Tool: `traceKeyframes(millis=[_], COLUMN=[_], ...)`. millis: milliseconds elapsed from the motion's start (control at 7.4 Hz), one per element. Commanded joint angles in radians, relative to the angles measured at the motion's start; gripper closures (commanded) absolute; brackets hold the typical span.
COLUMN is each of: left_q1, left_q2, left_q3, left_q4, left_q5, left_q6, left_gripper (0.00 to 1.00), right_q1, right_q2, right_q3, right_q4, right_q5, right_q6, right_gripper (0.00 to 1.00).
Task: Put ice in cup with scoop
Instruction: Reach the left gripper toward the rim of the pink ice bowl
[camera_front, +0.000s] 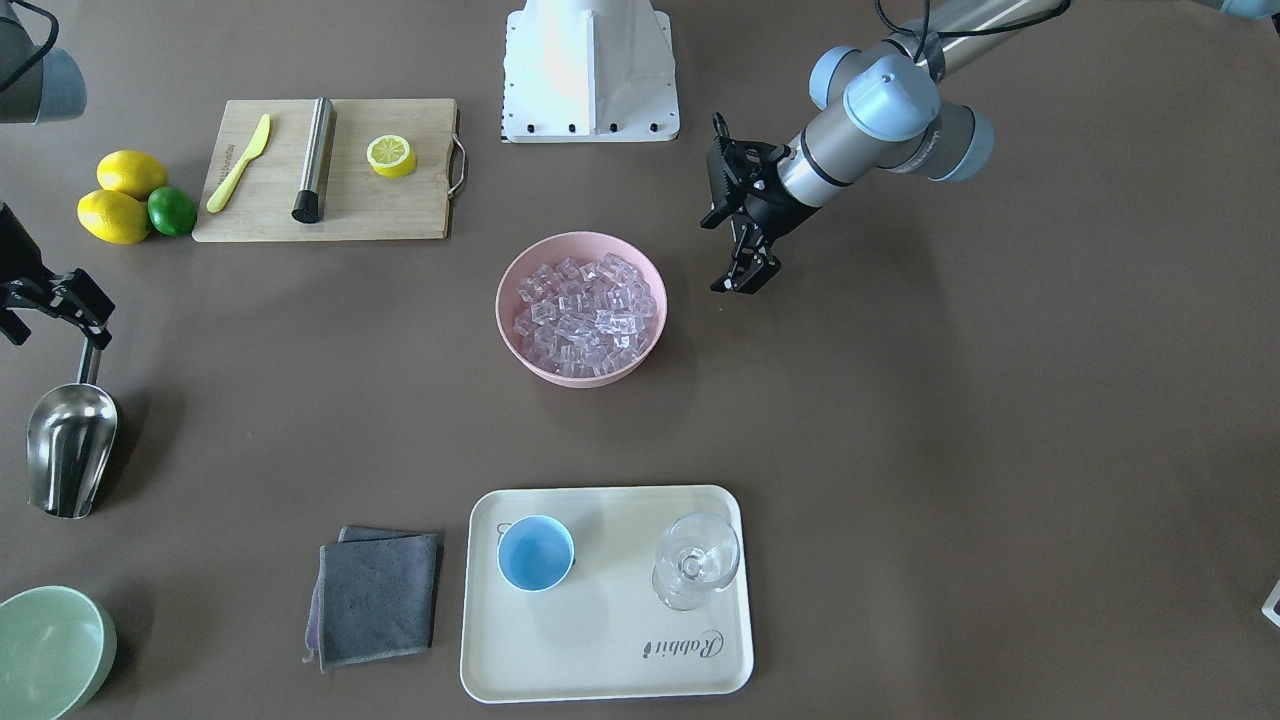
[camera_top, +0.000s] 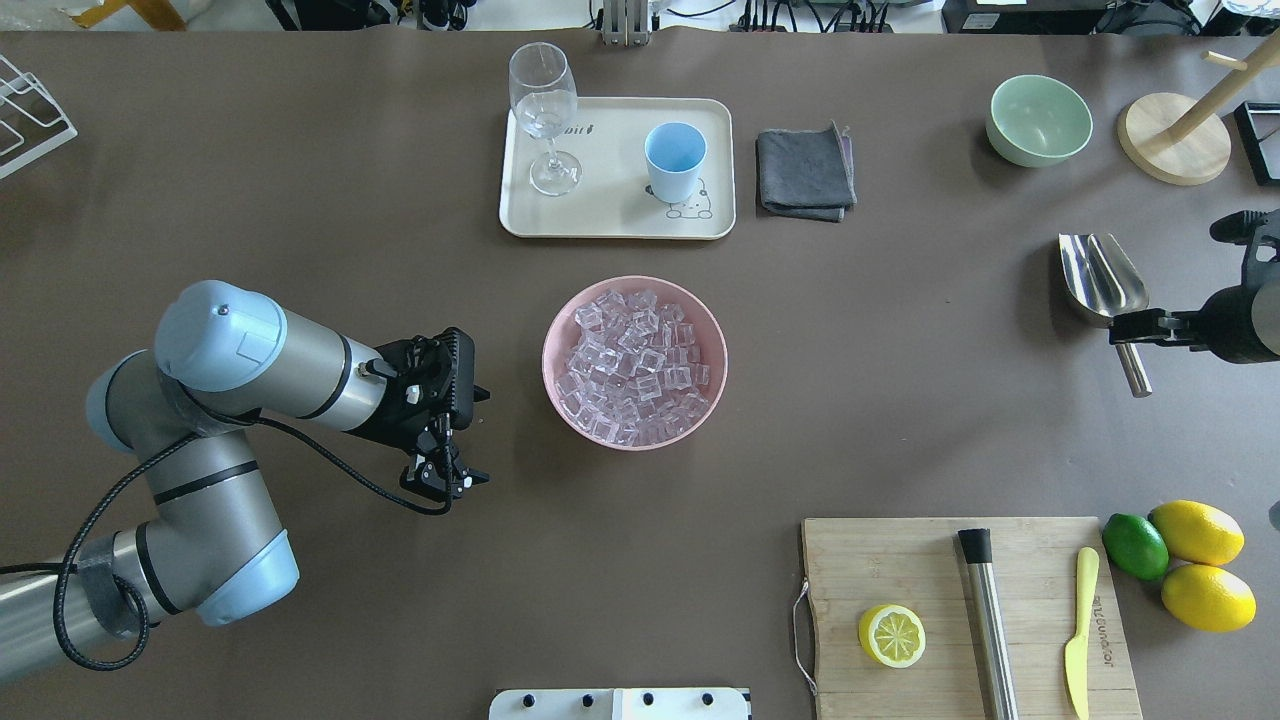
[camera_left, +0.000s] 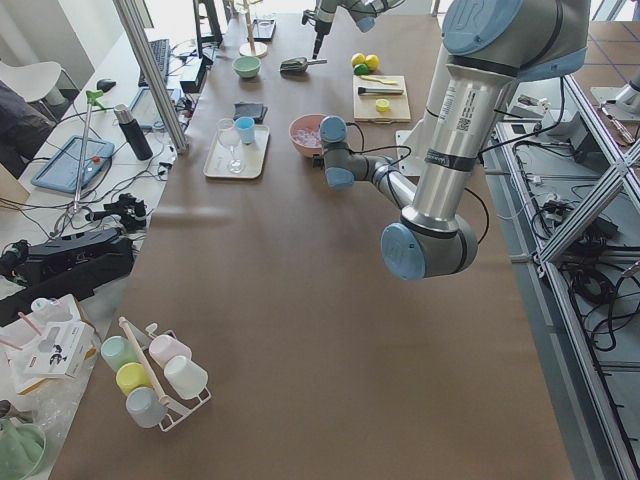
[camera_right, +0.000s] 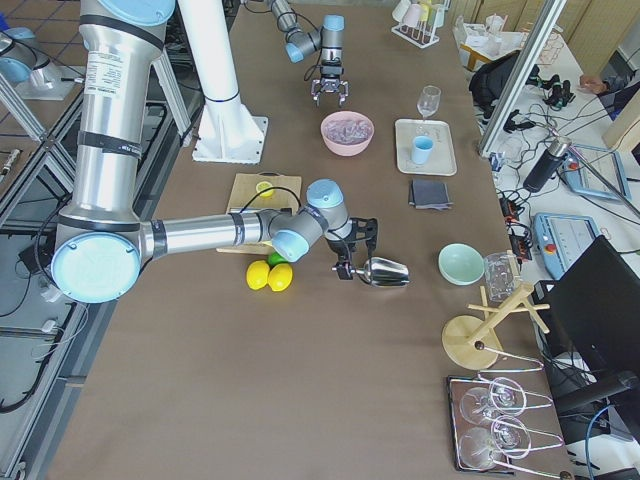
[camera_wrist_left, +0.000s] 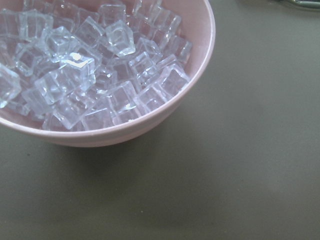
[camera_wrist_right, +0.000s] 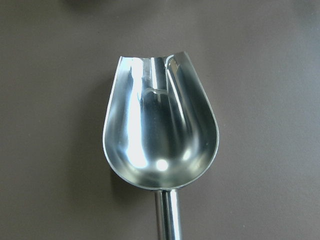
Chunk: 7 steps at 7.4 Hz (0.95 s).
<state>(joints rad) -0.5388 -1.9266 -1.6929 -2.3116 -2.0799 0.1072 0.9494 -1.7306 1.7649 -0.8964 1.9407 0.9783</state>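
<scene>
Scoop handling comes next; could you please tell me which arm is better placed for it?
Right. The right pincer sits at the handle of the scoop. The left pincer hangs open beside the pink bowl, far across the table from it.

Silver arms (camera_top: 310, 378), pale-blue joints (camera_top: 215, 335), black hands (camera_top: 447, 483)

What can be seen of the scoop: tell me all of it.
The scoop is shiny bare steel: a rounded, trough-shaped bowl, open at the front, on a straight cylindrical handle. It is empty, hollow side up, level, at the robot's right end of the brown table. The right pincer sits across the handle just behind the bowl; whether it is clamped, or whether the scoop rests on the table, cannot be told.
</scene>
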Motion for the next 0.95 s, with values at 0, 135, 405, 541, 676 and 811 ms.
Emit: traceKeyframes(millis=[0, 135, 405, 541, 676, 811], left_q1=[0.026, 0.026, 0.025, 0.016, 0.011, 0.002], left_q2=[-0.073, -0.109, -0.141, -0.141, -0.143, -0.143], left_q3=[0.053, 0.083, 0.12, 0.131, 0.134, 0.145], left_q4=[0.0, 0.004, 0.009, 0.009, 0.012, 0.014], left_q5=[0.053, 0.066, 0.084, 0.107, 0.141, 0.145], left_q6=[0.002, 0.069, 0.083, 0.083, 0.08, 0.074], left_gripper=[0.01, 0.01, 0.01, 0.01, 0.01, 0.01], right_q1=[-0.072, -0.095, -0.101, -0.103, -0.104, -0.107], right_q2=[-0.021, -0.021, -0.021, -0.021, -0.023, -0.026], right_q3=[-0.056, -0.056, -0.051, -0.051, -0.05, -0.05], right_q4=[0.117, 0.122, 0.122, 0.122, 0.122, 0.122], right_q5=[-0.081, -0.1, -0.098, -0.097, -0.095, -0.094], right_q6=[0.029, 0.057, 0.063, 0.062, 0.062, 0.063], right_gripper=[0.05, 0.08, 0.28, 0.38, 0.41, 0.43])
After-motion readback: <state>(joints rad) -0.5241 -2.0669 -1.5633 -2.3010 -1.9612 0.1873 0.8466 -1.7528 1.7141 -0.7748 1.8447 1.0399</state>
